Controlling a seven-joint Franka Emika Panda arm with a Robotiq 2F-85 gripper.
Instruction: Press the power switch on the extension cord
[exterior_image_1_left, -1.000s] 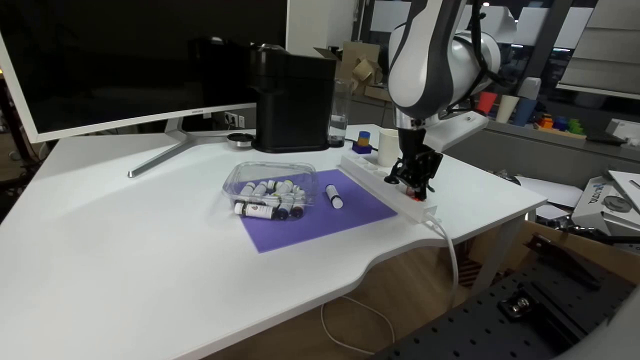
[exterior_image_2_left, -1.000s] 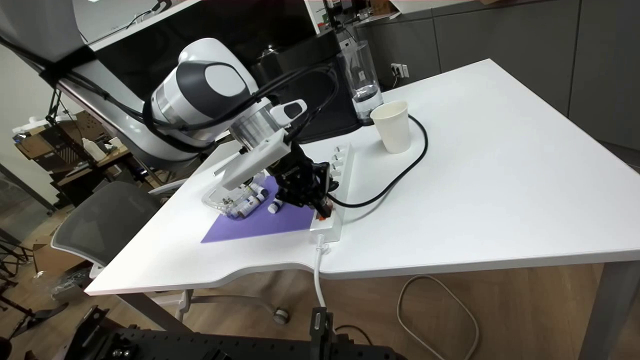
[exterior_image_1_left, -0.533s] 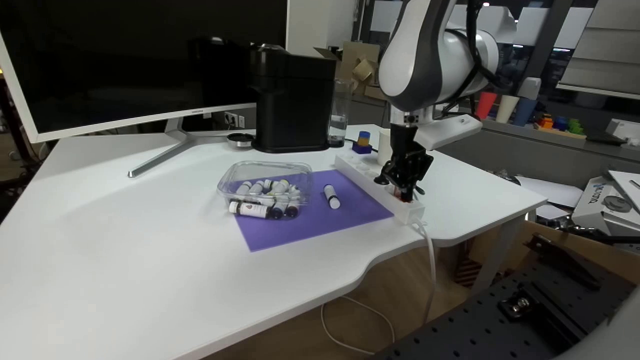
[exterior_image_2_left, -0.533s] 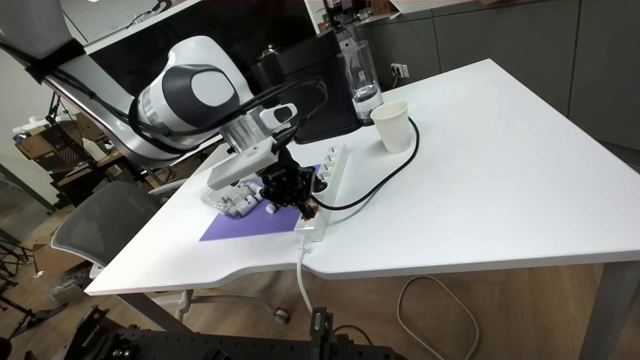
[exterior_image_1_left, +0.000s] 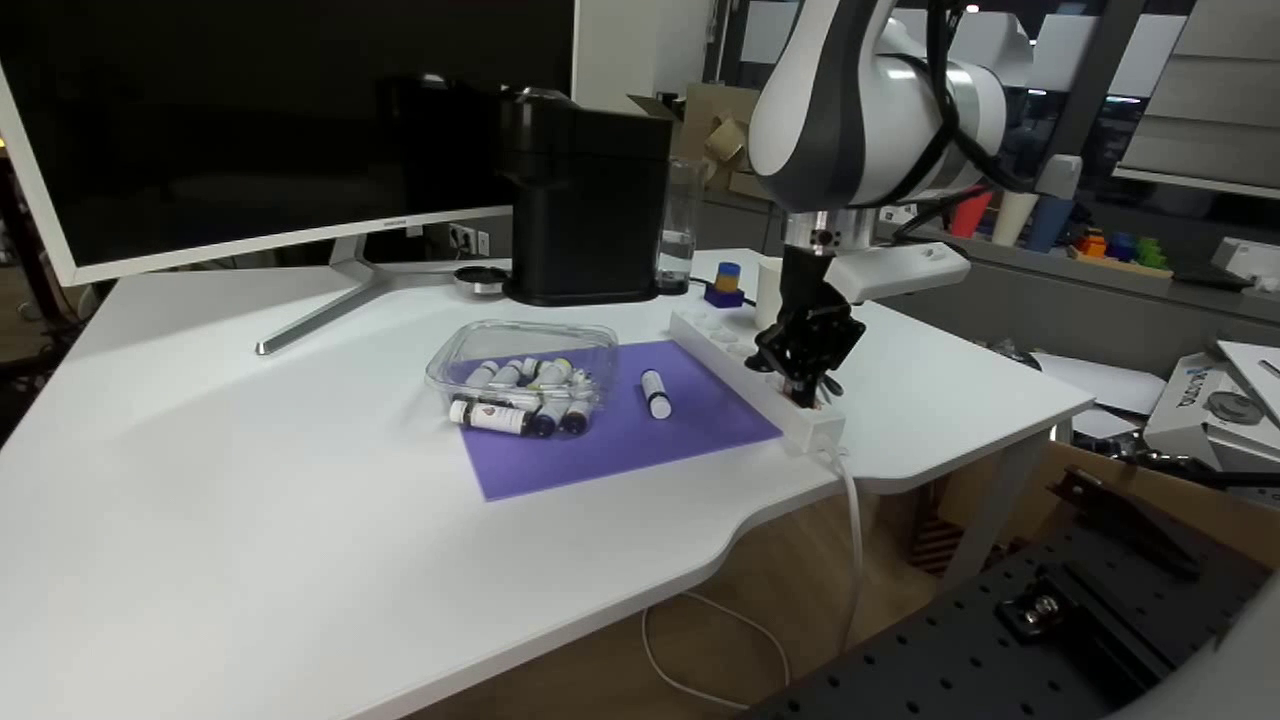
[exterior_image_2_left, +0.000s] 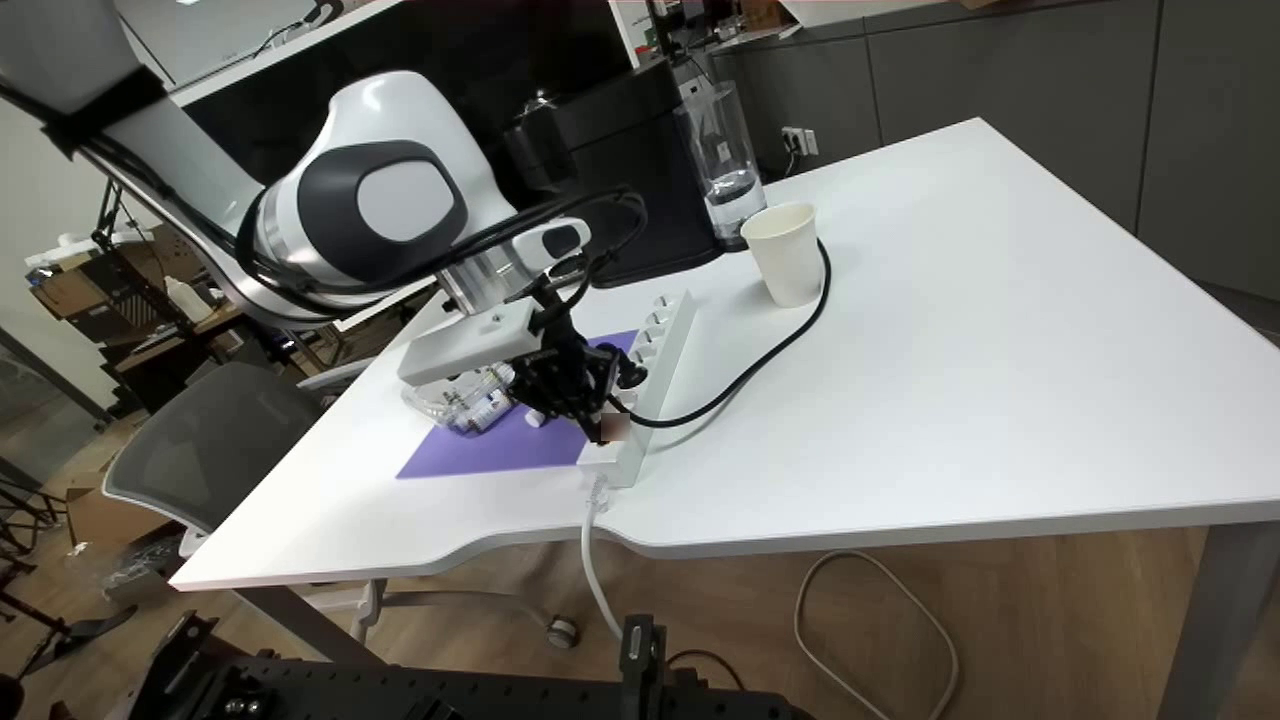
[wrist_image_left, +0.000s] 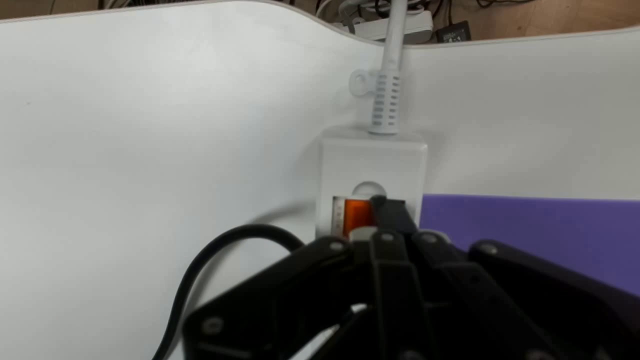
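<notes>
Orange rectangular power switch (wrist_image_left: 357, 215) sits at the corded end of the white plastic extension strip (wrist_image_left: 372, 162); black two-finger gripper (wrist_image_left: 388, 212) right at it, tips together, presumably as one narrow poker. Contact: can't tell.

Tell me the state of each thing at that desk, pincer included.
Pincer: shut.
Power switch: partly hidden by the pincer; on or off unclear.
Extension cord: resting on the table, white cable attached.
Black cable: curved across the table.
Monitor: dark.
Clear tub: open, holding bottles.
Loose bottle: on its side on the purple mat.
Paper cup: upright, contents hidden.
Clear tank: apparently part filled.
</notes>
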